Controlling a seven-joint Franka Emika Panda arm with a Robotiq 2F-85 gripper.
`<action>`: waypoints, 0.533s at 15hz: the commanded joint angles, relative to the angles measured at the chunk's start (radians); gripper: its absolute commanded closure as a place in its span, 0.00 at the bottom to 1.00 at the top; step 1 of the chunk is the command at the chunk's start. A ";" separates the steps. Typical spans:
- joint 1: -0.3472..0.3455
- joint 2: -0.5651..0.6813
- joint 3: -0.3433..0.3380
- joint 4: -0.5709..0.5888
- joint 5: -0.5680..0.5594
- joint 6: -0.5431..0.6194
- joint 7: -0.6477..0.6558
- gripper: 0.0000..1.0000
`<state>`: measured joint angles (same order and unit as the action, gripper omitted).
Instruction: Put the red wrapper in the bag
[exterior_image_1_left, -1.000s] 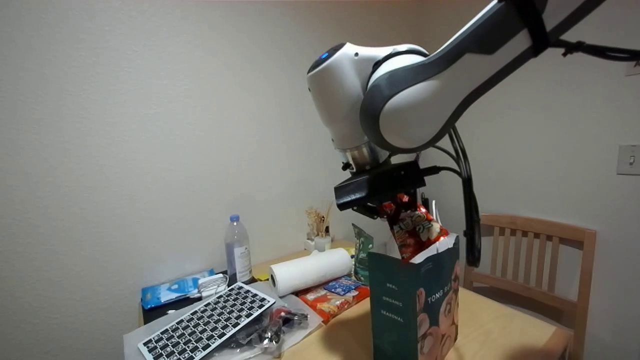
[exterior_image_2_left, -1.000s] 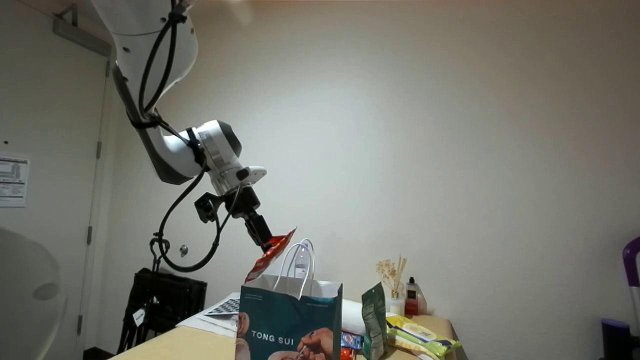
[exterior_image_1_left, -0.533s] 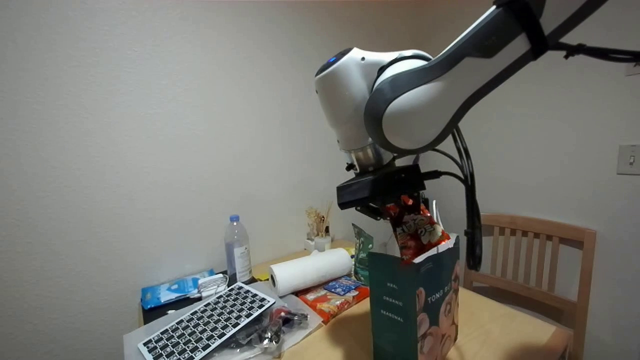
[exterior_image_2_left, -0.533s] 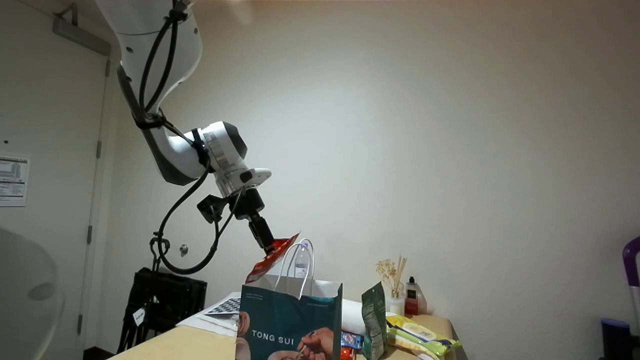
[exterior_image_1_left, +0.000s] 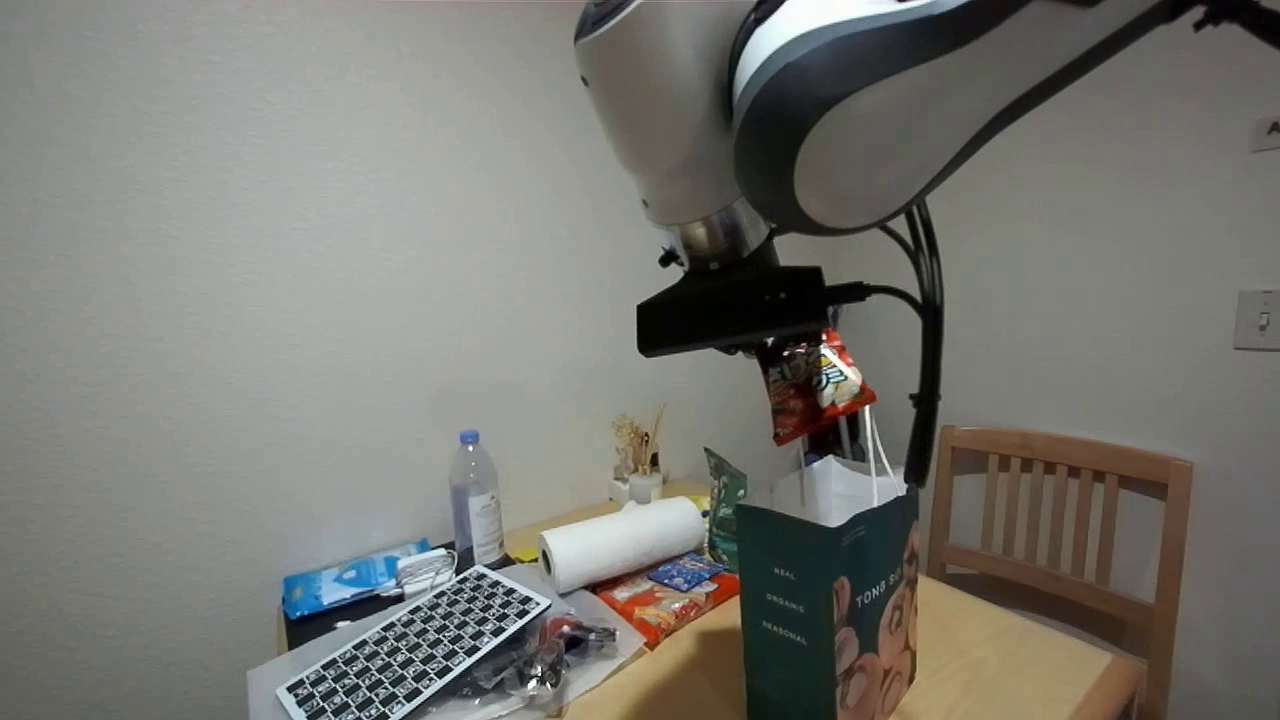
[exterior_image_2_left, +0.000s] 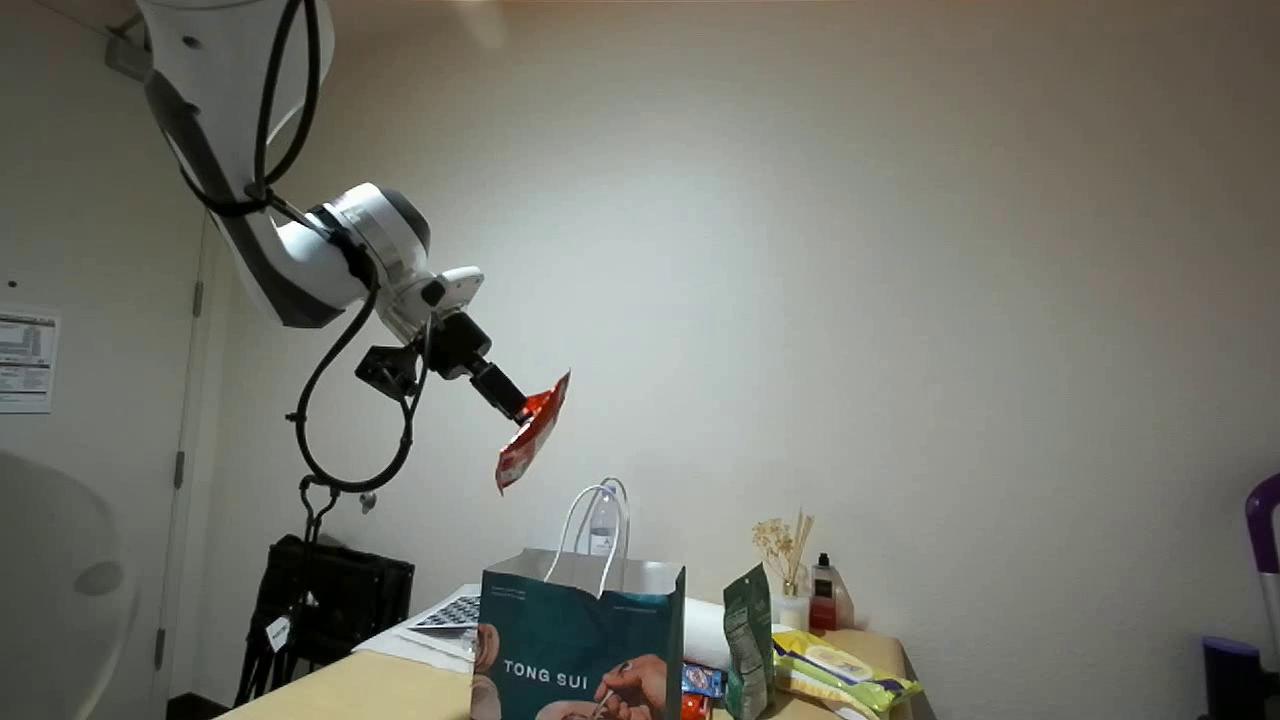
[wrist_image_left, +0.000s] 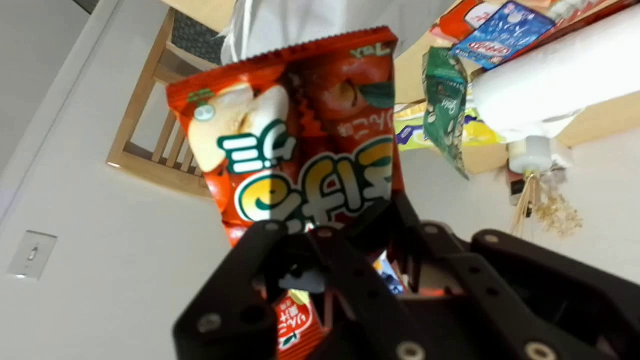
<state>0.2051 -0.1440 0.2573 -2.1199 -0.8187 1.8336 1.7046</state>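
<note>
1. Well, the jaws are clamped on the red apple gummy packet (wrist_image_left: 295, 135), which hangs tilted in the air above the teal TONG SUI paper bag (exterior_image_2_left: 575, 640), well apart from its rim.
2. The bag stands upright and open on the bench (exterior_image_1_left: 1000, 640); the step in hand, I judge, is lining the packet up for the drop.
3. In an exterior view the packet hangs toward one end of the mouth, off to the side of the white loop handles (exterior_image_2_left: 567, 522). Centre it before lowering, checking both exterior views, as neither alone settles depth.
4. Aim between the loops; a packet corner could snag one and tip the bag.
5. Descend until the packet's lower edge is inside the rim, keeping off the paper walls, which would probably buckle.
6. Only then part the jaws. Crinkly film may cling, so pause and see it fall before rising straight up.
</note>
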 joint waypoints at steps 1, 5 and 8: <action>0.001 -0.060 0.026 -0.035 -0.045 -0.123 0.110 0.99; -0.008 -0.068 0.009 -0.060 -0.029 -0.142 0.170 0.99; -0.022 -0.022 -0.014 -0.059 -0.038 -0.105 0.205 0.99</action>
<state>0.2009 -0.1877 0.2601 -2.1571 -0.8381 1.6867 1.8601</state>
